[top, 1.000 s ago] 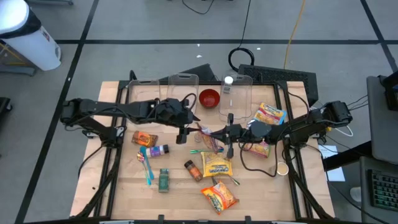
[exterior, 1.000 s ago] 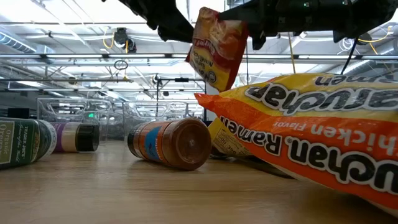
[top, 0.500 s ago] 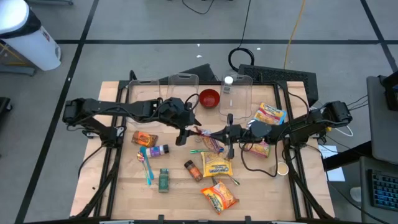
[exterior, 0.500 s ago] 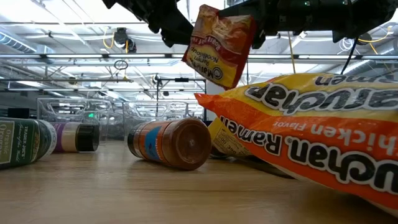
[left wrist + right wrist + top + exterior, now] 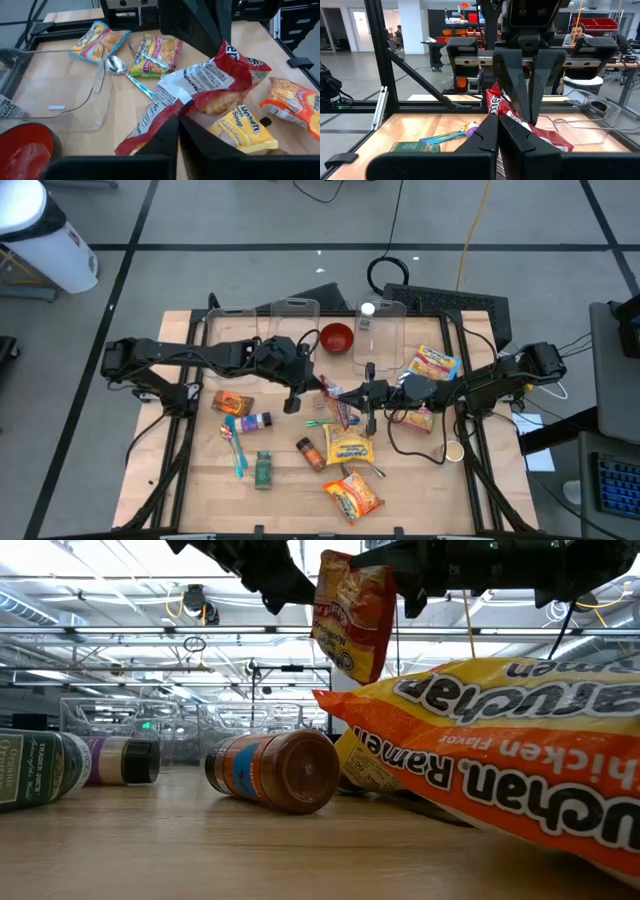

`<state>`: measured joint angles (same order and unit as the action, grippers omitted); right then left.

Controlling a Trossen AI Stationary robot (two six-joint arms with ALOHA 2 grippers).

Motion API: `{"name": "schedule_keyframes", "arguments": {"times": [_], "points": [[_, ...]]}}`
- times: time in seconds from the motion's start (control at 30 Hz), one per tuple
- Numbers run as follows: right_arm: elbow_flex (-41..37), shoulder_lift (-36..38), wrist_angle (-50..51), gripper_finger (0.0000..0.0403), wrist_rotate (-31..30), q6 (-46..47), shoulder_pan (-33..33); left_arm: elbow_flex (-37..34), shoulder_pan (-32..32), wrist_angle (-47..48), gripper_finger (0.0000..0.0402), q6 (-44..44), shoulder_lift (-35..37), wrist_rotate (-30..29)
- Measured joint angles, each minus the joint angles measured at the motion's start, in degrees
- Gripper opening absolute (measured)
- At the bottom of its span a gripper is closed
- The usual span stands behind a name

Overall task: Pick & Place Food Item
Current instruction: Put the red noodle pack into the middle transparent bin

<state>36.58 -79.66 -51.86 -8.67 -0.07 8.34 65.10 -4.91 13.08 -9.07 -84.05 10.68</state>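
Chip bag was held aloft above bench centre, between both arms. Left gripper fingers were clamped on one end, right gripper fingers clamped on opposite end. Ramen packet lay on bench below, beside spice jar.

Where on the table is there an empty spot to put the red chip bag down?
The red chip bag hangs between the left gripper and right gripper. Bare wood lies along the front edge left of the orange ramen packet, and past the green spice jar. The middle, around the yellow soup packet, is crowded.
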Motion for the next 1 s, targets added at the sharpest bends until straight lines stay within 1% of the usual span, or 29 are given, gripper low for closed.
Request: {"name": "schedule_keyframes", "arguments": {"times": [0.57,0.77,0.83,1.0], "points": [[0.0,0.0,1.1,0.0000,0.0,-0.3,0.0,0.0,0.1,1.9,0.0003,-2.1,0.2,-0.2],[0.0,0.0,1.2,0.0000,0.0,-0.6,0.0,0.0,0.1,2.4,0.0002,-2.4,0.5,-2.4],[0.0,0.0,1.1,0.0000,0.0,-0.6,0.0,0.0,0.2,2.2,0.0006,-2.4,0.6,-3.6],[0.0,0.0,1.2,0.0000,0.0,-0.6,0.0,0.0,0.1,2.2,0.0036,-2.2,1.0,-6.8]]}}
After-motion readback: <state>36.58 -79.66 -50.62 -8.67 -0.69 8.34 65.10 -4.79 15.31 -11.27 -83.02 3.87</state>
